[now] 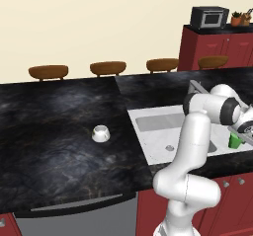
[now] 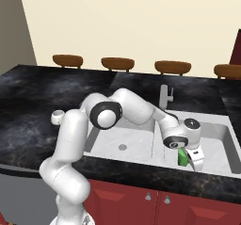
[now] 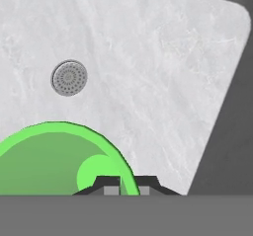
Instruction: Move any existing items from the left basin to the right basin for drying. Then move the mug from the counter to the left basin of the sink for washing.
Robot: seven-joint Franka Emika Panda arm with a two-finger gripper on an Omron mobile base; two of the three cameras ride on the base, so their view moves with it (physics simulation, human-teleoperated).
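My gripper is shut on the rim of the bright green cup, one finger inside and one outside. It holds the cup low inside the right basin, above the pale floor with its round drain. In the left base view the cup shows beside the arm's wrist. The left basin holds nothing but its drain. The squat whitish mug stands upright on the black counter, left of the sink. In the right base view the mug peeks out behind the arm.
A grey faucet rises behind the divider between the basins. Several brown stools line the counter's far edge. A microwave sits on red cabinets at the back right. Red cabinet doors run below the sink.
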